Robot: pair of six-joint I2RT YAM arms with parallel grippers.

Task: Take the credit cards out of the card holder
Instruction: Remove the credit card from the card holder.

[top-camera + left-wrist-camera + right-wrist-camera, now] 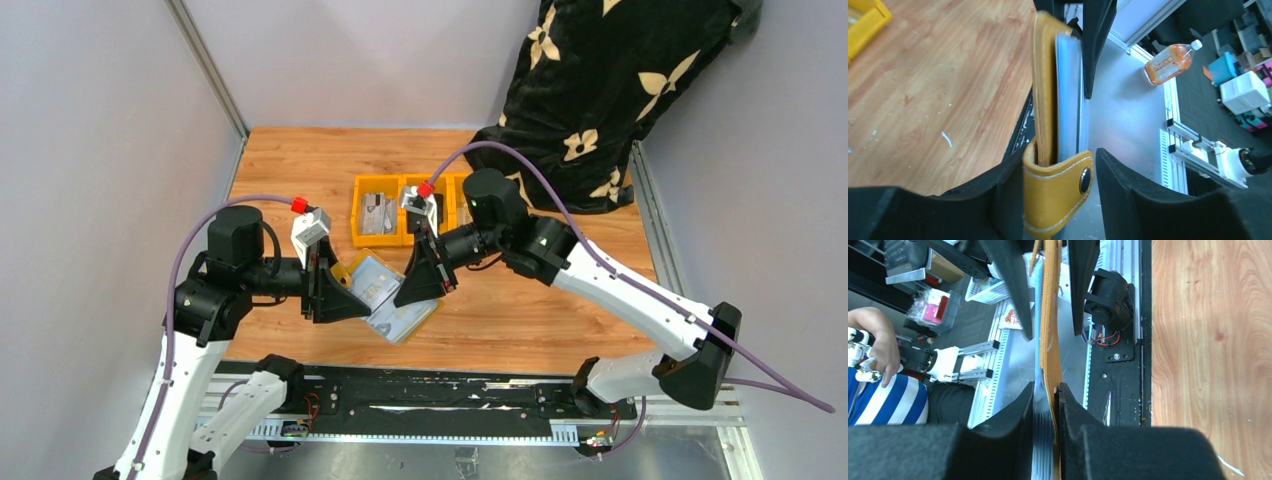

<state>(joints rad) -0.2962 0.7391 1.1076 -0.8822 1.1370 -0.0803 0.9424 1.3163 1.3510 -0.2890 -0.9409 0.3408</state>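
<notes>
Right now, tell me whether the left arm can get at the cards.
Probably not: the left tool straddles the holder, cards tucked inside it, and the right tool pinches the far end.

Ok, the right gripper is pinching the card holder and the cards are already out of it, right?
No. The right gripper is pinching the card holder, but the cards are not out: the left wrist view shows them tucked inside it.

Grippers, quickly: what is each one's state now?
Left gripper: open, standing around the mustard-tan leather card holder.
Right gripper: closed on that card holder.
</notes>
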